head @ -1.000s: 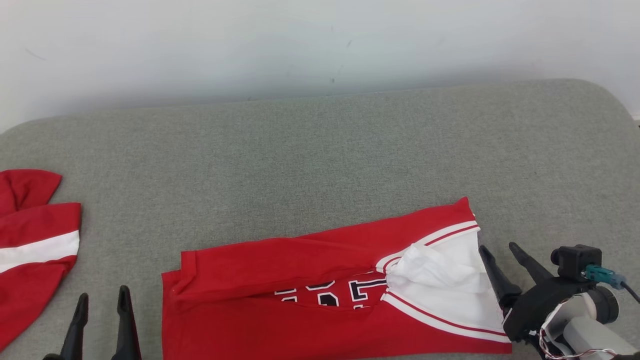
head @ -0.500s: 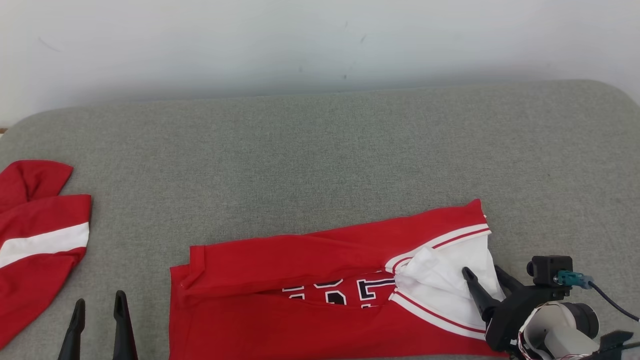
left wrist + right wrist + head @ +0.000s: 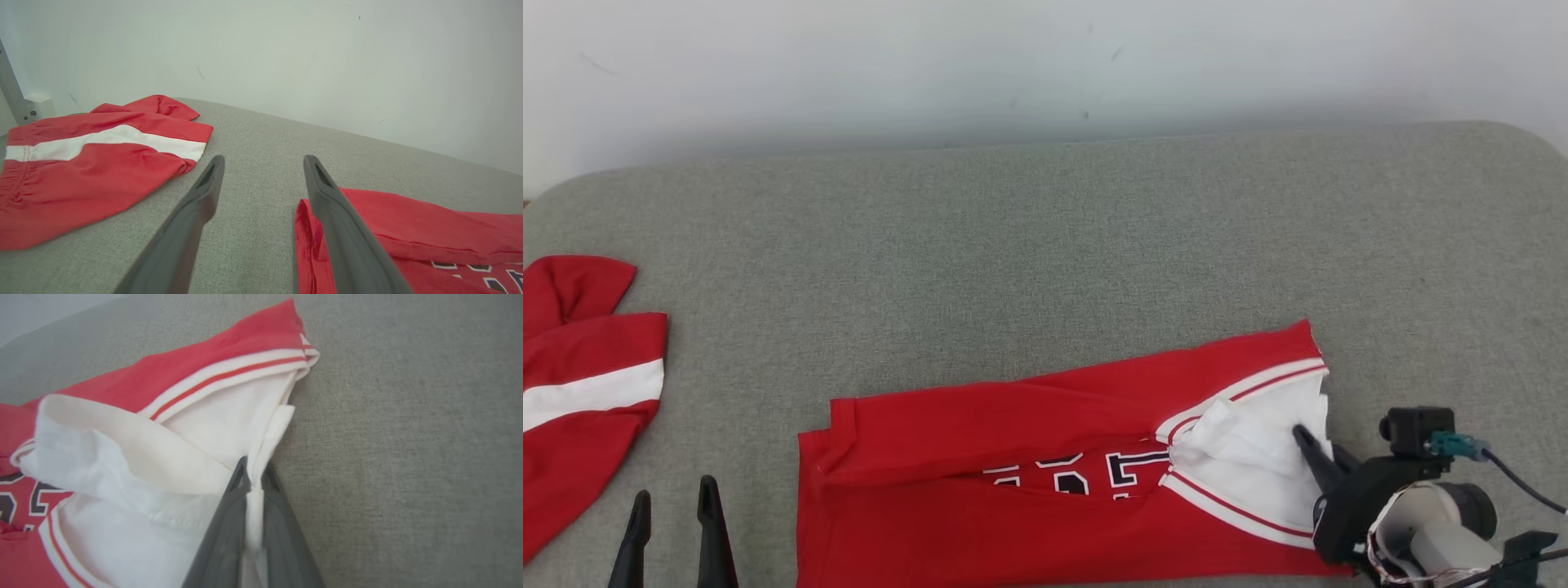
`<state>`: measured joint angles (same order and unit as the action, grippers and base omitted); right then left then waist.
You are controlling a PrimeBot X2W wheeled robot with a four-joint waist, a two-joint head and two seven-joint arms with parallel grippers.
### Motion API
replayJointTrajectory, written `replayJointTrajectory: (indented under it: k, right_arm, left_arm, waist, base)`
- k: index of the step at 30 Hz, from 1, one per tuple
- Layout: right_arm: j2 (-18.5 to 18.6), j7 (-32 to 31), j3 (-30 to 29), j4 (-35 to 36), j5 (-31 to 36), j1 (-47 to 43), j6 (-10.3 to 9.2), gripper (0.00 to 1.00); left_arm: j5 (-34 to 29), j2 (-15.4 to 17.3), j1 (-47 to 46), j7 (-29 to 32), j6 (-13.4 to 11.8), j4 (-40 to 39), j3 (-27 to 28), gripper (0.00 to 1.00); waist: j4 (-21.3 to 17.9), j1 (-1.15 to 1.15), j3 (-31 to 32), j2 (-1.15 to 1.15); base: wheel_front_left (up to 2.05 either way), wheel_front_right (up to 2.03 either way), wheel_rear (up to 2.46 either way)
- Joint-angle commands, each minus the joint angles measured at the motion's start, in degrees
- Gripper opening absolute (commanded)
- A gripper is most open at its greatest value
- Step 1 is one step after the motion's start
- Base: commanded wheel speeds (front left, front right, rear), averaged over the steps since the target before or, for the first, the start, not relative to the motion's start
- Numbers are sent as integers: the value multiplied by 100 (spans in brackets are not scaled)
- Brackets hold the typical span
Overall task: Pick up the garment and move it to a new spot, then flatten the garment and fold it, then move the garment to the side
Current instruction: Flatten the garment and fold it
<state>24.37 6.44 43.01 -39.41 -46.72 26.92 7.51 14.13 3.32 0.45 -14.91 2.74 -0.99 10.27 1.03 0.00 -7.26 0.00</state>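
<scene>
Black block characters edged in white [image 3: 1094,474] show on the red knit jersey [image 3: 980,425]. A fold of red cloth covers their tops, so the word cannot be read. The jersey lies crumpled lengthwise along the near edge of the grey woven-cloth surface [image 3: 1045,245], right of the middle. Ribbed white trim with a thin red stripe [image 3: 1241,388] borders a rumpled white sleeve part [image 3: 1241,457] at its right end.

The right gripper [image 3: 1303,433] has its dark tapered fingers [image 3: 229,522] clenched on a thin hem of that white sleeve. The left gripper [image 3: 675,488] hovers by the near-left edge over bare cloth, its fingers [image 3: 192,216] spread and holding nothing.

At the left edge lies a red garment with a broad white band [image 3: 580,392], smooth-woven and gathered at one end. It sits well apart from the jersey.
</scene>
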Motion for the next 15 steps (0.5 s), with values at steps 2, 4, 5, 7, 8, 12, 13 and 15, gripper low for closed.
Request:
replayJointTrajectory:
  k: [2,4,5,7,8,12,13,15]
  right_arm:
    - [127,79,-93,-33,59,128,-4,0]
    - [268,143,-219,-142,152,197,-5,0]
    - [349,173,-275,-212,221,242,-5,0]
    - [468,226,-427,-332,309,331,-4,0]
    - [565,249,-514,-405,363,384,-4,0]
    - [819,320,-783,-563,547,546,-4,0]
    - [833,312,-833,-540,569,572,-4,0]
    - [865,268,-906,-446,578,608,-4,0]
  left_arm:
    - [-46,-9,-38,-20,6,8,39,100]
    - [-54,-15,-44,-20,17,-8,75,100]
    - [-58,-19,-49,-20,25,-13,92,100]
    - [-66,-26,-52,-20,42,-23,116,100]
    - [-71,-28,-56,-20,48,-26,122,100]
    - [-86,-34,-57,-20,52,-28,148,100]
    - [-88,-35,-50,-20,54,-25,158,100]
    - [-85,-35,-43,-20,54,-18,164,100]
  waist:
    - [-26,0,-6,0]
    - [-58,0,-19,0]
    - [-71,0,-25,0]
    - [-98,0,-35,0]
    - [-109,0,-39,0]
    - [-170,0,-47,0]
    - [-191,0,-47,0]
    - [-229,0,-41,0]
  base:
    - [0,0,0]
    - [0,0,0]
    - [0,0,0]
    - [0,0,0]
    - [0,0,0]
    - [0,0,0]
    - [0,0,0]
    - [0,0,0]
